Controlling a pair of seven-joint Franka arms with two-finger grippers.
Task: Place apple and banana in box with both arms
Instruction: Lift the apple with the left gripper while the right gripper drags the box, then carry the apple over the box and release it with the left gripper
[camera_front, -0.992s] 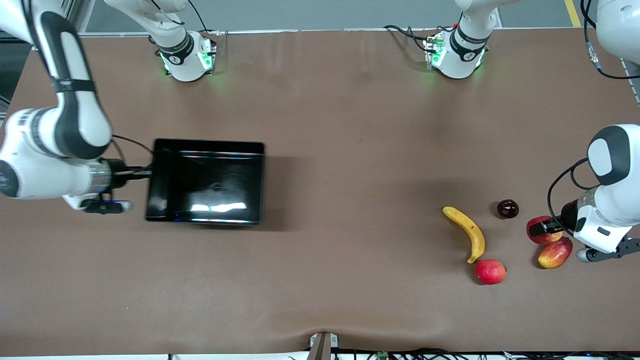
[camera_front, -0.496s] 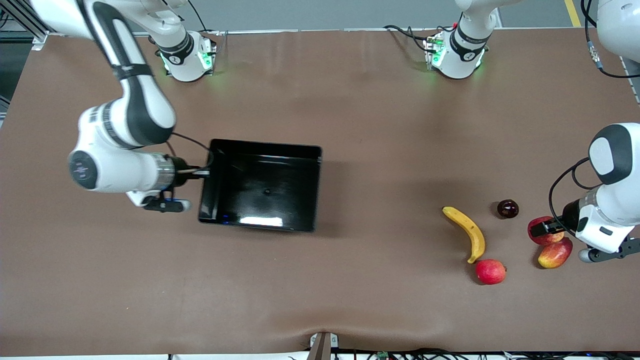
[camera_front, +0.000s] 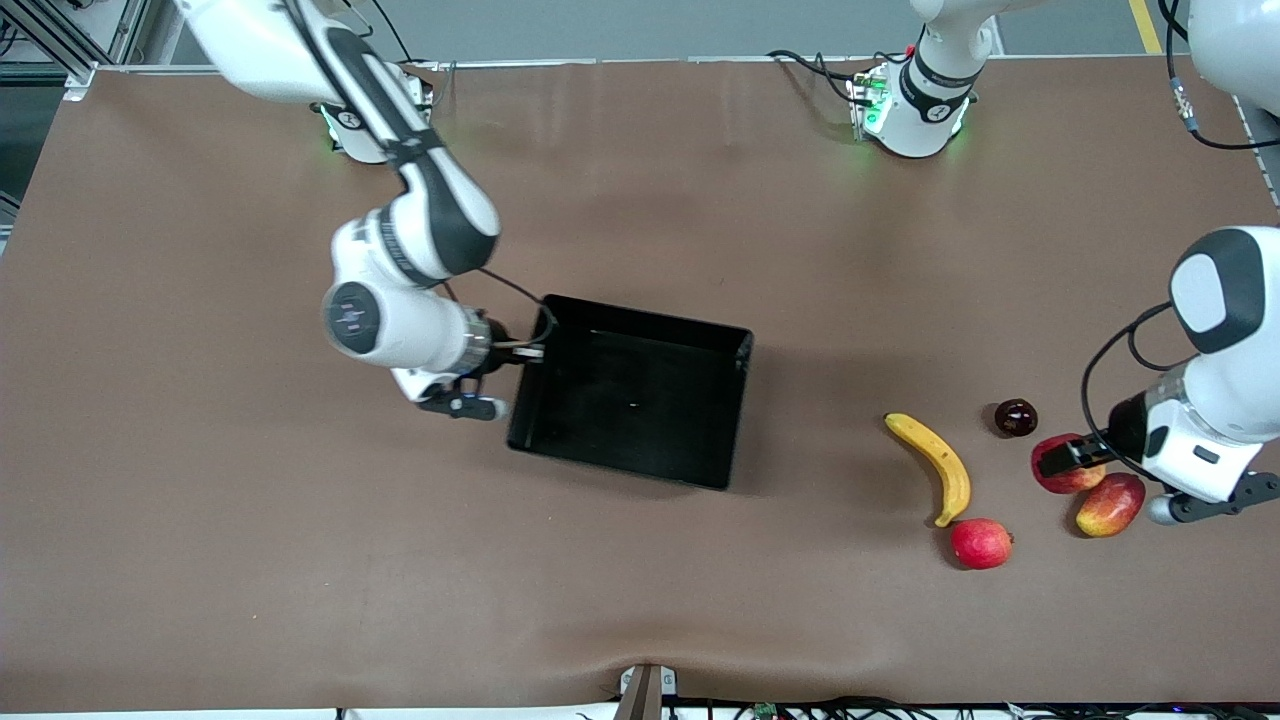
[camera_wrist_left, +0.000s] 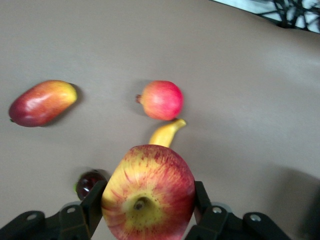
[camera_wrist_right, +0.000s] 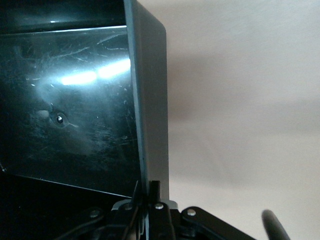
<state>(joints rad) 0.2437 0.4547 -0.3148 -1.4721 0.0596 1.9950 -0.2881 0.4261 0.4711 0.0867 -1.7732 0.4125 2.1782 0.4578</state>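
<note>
The black box (camera_front: 640, 405) is near the table's middle, slightly tilted. My right gripper (camera_front: 528, 352) is shut on the box's wall at the right arm's end; the right wrist view shows that wall (camera_wrist_right: 150, 100) pinched in the right gripper (camera_wrist_right: 150, 192). My left gripper (camera_front: 1066, 462) is shut on the red and yellow apple (camera_front: 1060, 482), held above the table beside the mango. The left wrist view shows the apple (camera_wrist_left: 148, 192) between the fingers (camera_wrist_left: 202, 200). The yellow banana (camera_front: 938, 465) lies on the table between the box and the apple; its tip (camera_wrist_left: 166, 134) shows past the apple.
A pinkish-red round fruit (camera_front: 981, 543) lies by the banana's nearer tip. A red-yellow mango (camera_front: 1110, 504) lies next to the held apple. A small dark fruit (camera_front: 1015, 417) lies a little farther from the camera than the apple.
My right arm has moved the box from the right arm's end toward the table's middle and the fruits. My left gripper with the apple has shifted slightly toward the banana.
</note>
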